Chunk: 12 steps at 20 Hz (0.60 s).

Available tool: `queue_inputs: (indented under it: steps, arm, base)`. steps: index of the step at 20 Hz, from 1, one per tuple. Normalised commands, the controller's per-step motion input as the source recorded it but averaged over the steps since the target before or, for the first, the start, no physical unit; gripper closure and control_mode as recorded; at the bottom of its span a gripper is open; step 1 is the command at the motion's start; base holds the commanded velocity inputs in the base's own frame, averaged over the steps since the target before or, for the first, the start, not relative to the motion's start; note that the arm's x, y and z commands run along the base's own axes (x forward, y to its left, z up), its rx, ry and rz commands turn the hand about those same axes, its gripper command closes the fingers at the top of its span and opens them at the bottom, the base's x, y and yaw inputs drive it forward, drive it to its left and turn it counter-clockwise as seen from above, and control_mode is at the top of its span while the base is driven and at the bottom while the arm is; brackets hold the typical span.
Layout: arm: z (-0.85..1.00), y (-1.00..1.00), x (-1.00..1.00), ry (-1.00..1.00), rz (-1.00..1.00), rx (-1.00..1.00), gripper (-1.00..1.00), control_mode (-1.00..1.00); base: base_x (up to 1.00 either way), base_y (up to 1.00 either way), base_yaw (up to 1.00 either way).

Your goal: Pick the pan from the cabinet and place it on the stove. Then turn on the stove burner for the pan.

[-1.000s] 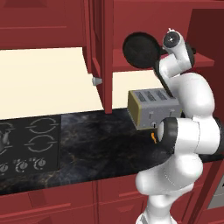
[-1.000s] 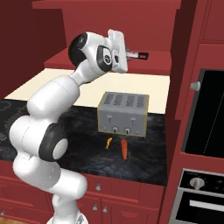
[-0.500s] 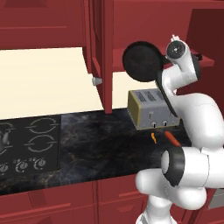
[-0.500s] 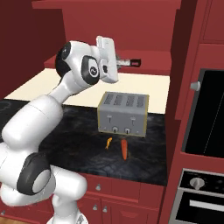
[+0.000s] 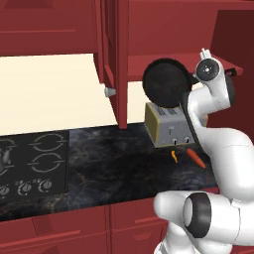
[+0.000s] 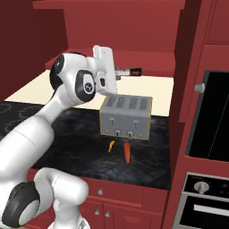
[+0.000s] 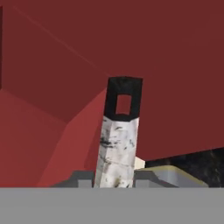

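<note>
black round pan (image 5: 166, 82) — tilted on edge | black-tipped handle (image 7: 117, 148) — in hand (image 6: 117, 71)

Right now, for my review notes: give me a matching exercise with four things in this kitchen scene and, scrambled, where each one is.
Things:
1. pan
2. toaster
3. carrot
4. stove

Places:
A. lying on the dark countertop in front of the toaster
B. set into the countertop at the far left of the left base view
C. held up in the air above the toaster, its handle in the shut claw
D. standing on the countertop below the open cabinet

Pairs: 1-C, 2-D, 3-A, 4-B
</note>
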Motion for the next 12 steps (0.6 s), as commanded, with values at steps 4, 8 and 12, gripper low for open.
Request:
queue_inputs:
  steps: [4,8,12]
  arm:
    - [-0.07,0.01,-0.24,0.0,0.0,0.0,1.0,-1.0]
    - [-0.01,0.2,-0.2,0.01,0.0,0.0,1.0,-1.0]
    - [-0.1,0.13,-0.29,0.0,0.0,0.0,1.0,-1.0]
  base:
    - [0.0,0.0,0.0]
    - [0.0,0.0,0.0]
    - [0.0,0.0,0.0]
